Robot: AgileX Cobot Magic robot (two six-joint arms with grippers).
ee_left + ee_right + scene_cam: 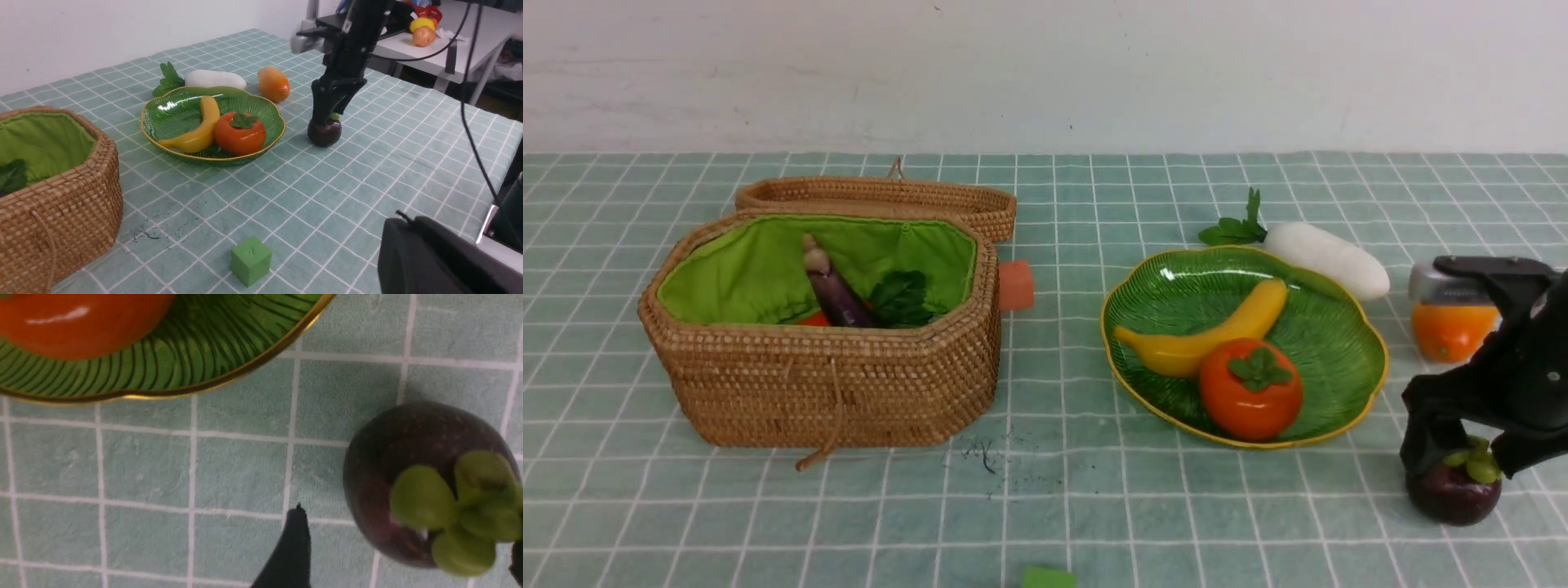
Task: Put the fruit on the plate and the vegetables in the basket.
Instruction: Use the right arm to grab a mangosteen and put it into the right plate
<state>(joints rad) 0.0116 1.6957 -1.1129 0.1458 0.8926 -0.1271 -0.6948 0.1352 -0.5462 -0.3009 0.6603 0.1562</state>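
Mangosteen [1454, 494] sits on the counter [1045, 506], just off the plate [1339, 343] on its right, nearer the robot. It's directly under the right pincer [1466, 461], whose jaws are spread and straddle its green cap.

Left wrist view: same deal, pincer [329, 116] pointing straight down onto the mangosteen [324, 132].

Right wrist view: one fingertip [296, 539] stands clear of the mangosteen [408, 457], so nothing's pinched yet. It's round, so approach angle shouldn't matter, and the right arm is the obvious one to grab it.
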